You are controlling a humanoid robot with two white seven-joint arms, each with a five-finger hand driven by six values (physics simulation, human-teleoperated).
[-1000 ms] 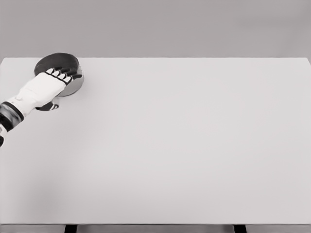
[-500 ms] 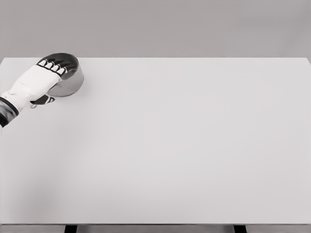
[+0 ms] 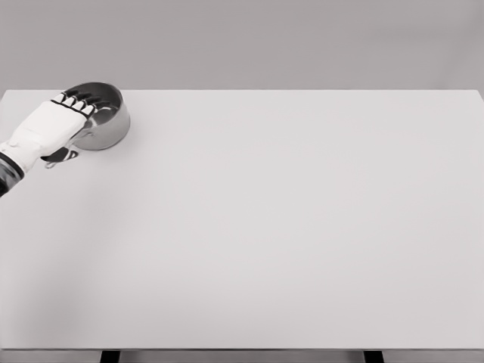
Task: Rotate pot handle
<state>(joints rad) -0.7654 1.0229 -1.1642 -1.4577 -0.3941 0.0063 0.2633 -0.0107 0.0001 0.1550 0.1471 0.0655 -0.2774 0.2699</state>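
1. We see a wide, pale desk (image 3: 287, 227) filling most of the head view, with a plain grey wall behind its far edge.
2. We locate the pot (image 3: 106, 117), a round metal vessel with a shiny side wall and a dark interior, standing upright at the far left corner of the desk, close to the far edge.
3. We see the left arm entering from the left edge of the picture and reaching toward the pot at a slant. The left robot hand (image 3: 53, 125) is white on its back, with dark segments on the fingers.
4. We note that the fingers (image 3: 76, 100) of the left robot hand lie side by side over the near-left part of the pot rim, their tips pointing into the pot opening. The palm covers the left flank of the pot.
5. We cannot tell whether the left robot hand is closed around any part of the pot or merely resting on it, since the back of the hand hides the contact.
6. We make out a small dark part (image 3: 60, 156) beneath the hand, just beside the pot's near-left side; it may be the thumb or the pot handle, and we cannot tell which.
7. We see two dark legs (image 3: 110, 356) of the desk below its near edge.
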